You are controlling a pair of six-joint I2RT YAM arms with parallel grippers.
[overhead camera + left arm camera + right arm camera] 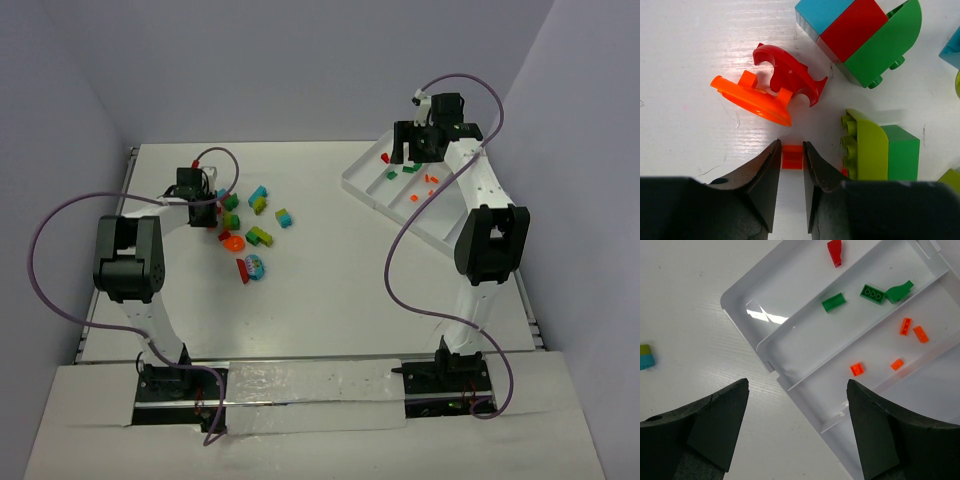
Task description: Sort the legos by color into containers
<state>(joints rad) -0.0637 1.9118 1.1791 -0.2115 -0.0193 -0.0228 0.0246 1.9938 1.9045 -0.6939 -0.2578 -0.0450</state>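
My left gripper (pixel 791 146) is down on the table in the loose pile (pixel 250 225), its jaws shut on a tiny orange brick (pixel 792 156). Just ahead lie an orange curved piece (pixel 752 97) and a red arch piece (pixel 787 75). A yellow-green and green block (pixel 880 152) sits close on the right. My right gripper (pixel 797 385) is open and empty, hovering over the back left part of the white tray (pixel 790 285). One compartment holds a red brick (pixel 834 252), another holds three green bricks (pixel 873 293), and a third holds several orange bricks (pixel 857 369).
A cyan, red and green block (pixel 860 30) lies further ahead of the left gripper. A yellow-green and cyan brick (pixel 646 356) lies left of the tray. The tray (pixel 372 190) stands at the back right, near the wall. Purple cables loop over both arms.
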